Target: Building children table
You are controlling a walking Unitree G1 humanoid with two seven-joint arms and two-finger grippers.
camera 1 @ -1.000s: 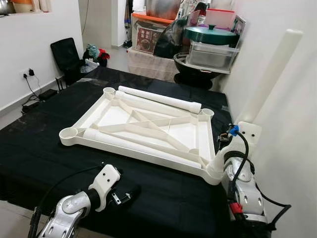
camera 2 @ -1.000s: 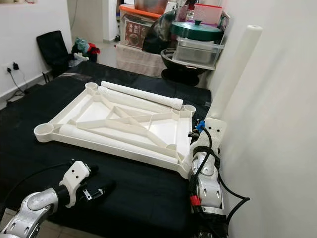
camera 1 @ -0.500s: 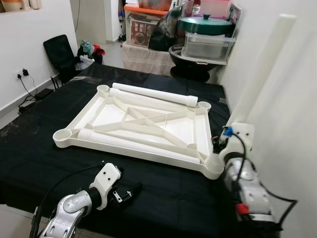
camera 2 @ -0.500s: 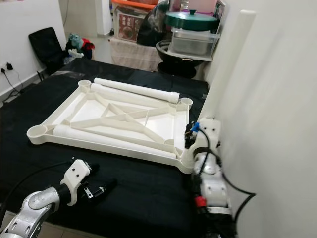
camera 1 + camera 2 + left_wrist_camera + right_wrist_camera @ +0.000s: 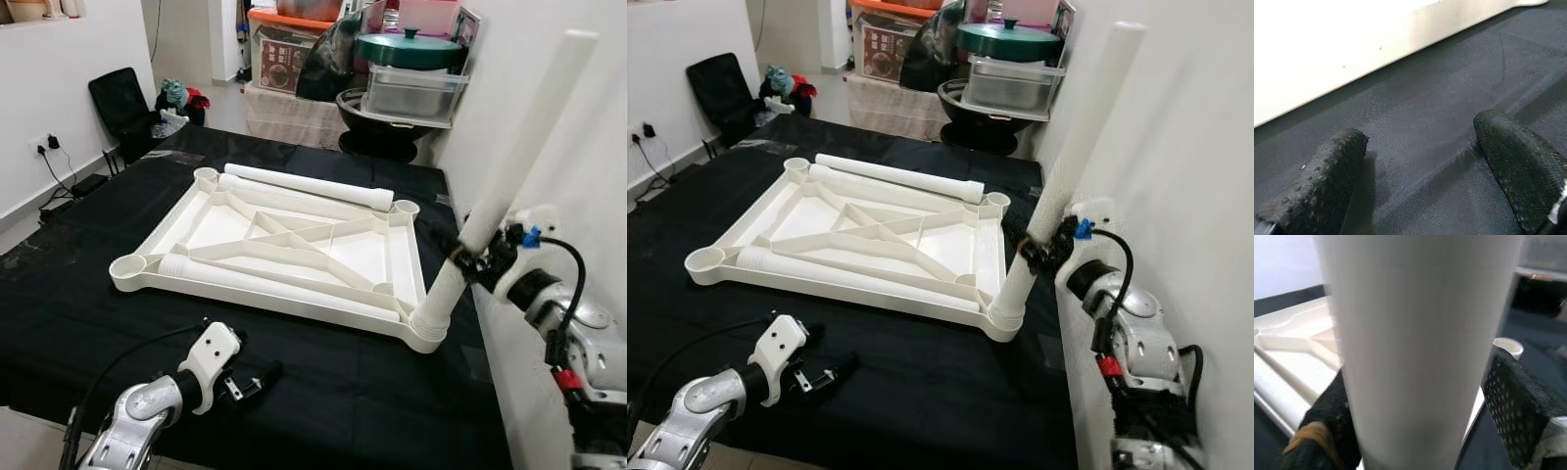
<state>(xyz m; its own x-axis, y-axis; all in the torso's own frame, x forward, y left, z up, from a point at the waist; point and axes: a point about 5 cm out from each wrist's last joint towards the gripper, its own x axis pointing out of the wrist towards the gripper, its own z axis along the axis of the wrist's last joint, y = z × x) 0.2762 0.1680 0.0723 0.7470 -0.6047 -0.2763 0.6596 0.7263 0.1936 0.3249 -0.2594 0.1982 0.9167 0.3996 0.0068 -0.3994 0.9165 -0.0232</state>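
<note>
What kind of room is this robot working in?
Probably a lived-in home, perhaps a spare or storage room: stacked household boxes, a covered green pot on a plastic container, and a black cloth spread under the white tabletop.

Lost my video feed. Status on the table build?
Right claw shut on leg tube, tilted, foot in near-right corner socket of tabletop. Left claw open, over black cloth.

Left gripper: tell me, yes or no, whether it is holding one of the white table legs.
No. The left gripper is open over the black cloth with nothing between its fingers; the right gripper holds the standing leg.
</note>
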